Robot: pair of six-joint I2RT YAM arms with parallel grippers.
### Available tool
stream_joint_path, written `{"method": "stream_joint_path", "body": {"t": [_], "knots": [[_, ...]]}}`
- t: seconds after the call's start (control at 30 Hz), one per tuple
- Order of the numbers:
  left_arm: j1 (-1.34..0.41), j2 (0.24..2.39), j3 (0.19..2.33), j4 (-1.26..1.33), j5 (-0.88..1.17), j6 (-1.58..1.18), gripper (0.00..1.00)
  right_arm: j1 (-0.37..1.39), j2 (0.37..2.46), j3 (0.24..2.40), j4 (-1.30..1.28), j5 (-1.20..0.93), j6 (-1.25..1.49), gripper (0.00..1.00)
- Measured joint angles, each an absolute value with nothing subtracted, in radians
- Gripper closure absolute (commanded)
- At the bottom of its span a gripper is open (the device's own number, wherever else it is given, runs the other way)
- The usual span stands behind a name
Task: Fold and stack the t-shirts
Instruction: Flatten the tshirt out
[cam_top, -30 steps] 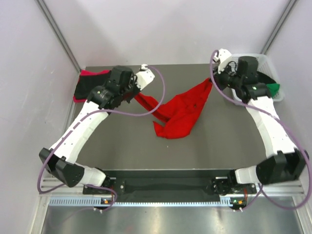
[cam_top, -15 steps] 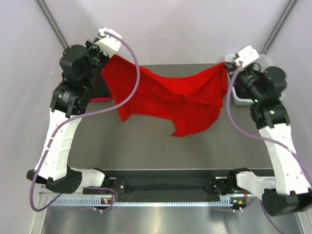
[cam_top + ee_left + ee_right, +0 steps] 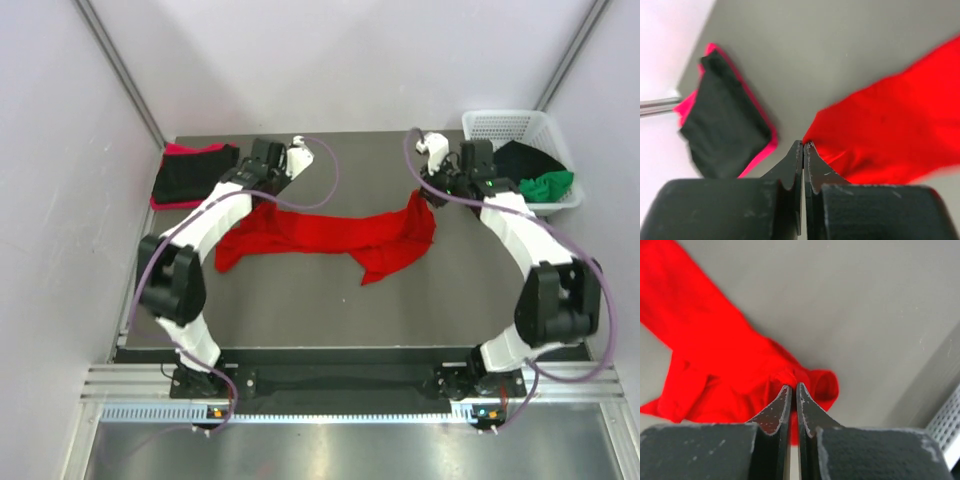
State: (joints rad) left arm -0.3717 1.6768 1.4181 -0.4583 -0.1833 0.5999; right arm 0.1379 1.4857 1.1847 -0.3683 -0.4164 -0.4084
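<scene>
The bright red t-shirt (image 3: pixel 330 232) lies stretched in a long band across the middle of the table. My left gripper (image 3: pixel 260 195) is shut on its left end, seen in the left wrist view (image 3: pixel 803 144) pinching the red cloth (image 3: pixel 890 130). My right gripper (image 3: pixel 427 195) is shut on the right end, with a red fold (image 3: pixel 715 350) pinched at its tips (image 3: pixel 793 386). A folded black t-shirt (image 3: pixel 195 172) lies on a folded pinkish red one (image 3: pixel 180 150) at the back left; the black one also shows in the left wrist view (image 3: pixel 722 120).
A white lattice basket (image 3: pixel 500 120) stands at the back right corner and holds a black shirt (image 3: pixel 525 160) and a green shirt (image 3: pixel 552 185). Walls close the table at the left, right and back.
Both grippers came down from high above the table. The red shirt, held up spread between them before, now lies low and stretched on the table surface.
</scene>
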Motion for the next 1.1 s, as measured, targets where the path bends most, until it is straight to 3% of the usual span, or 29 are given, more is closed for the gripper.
{"method": "stream_joint_path", "body": {"t": [0.17,0.23,0.27,0.3,0.37,0.4,0.53,0.83,1.1], "knots": [[-0.351,1.840,1.509,-0.395,-0.203,0.568,1.00,0.136,1.700,1.397,-0.362,-0.421,-0.409,1.00],[-0.346,1.844,1.526,-0.374,-0.207,0.561,1.00,0.135,1.781,1.483,-0.344,-0.413,-0.409,0.94],[-0.345,1.844,1.539,-0.363,-0.210,0.555,1.00,0.135,1.816,1.520,-0.336,-0.408,-0.409,0.70],[-0.344,1.844,1.549,-0.350,-0.211,0.551,1.00,0.134,1.841,1.542,-0.327,-0.400,-0.403,0.57],[-0.343,1.844,1.560,-0.330,-0.215,0.544,1.00,0.134,1.889,1.577,-0.309,-0.371,-0.406,0.37],[-0.344,1.844,1.563,-0.324,-0.216,0.542,1.00,0.134,1.904,1.587,-0.306,-0.358,-0.406,0.36],[-0.349,1.844,1.563,-0.321,-0.218,0.538,1.00,0.114,1.912,1.580,-0.316,-0.347,-0.426,0.40],[-0.361,1.844,1.563,-0.322,-0.218,0.527,1.00,-0.061,1.888,1.554,-0.568,-0.596,-0.507,0.63],[-0.367,1.844,1.563,-0.327,-0.218,0.527,1.00,-0.114,2.119,1.698,-0.854,-0.784,-0.597,0.59]]}}
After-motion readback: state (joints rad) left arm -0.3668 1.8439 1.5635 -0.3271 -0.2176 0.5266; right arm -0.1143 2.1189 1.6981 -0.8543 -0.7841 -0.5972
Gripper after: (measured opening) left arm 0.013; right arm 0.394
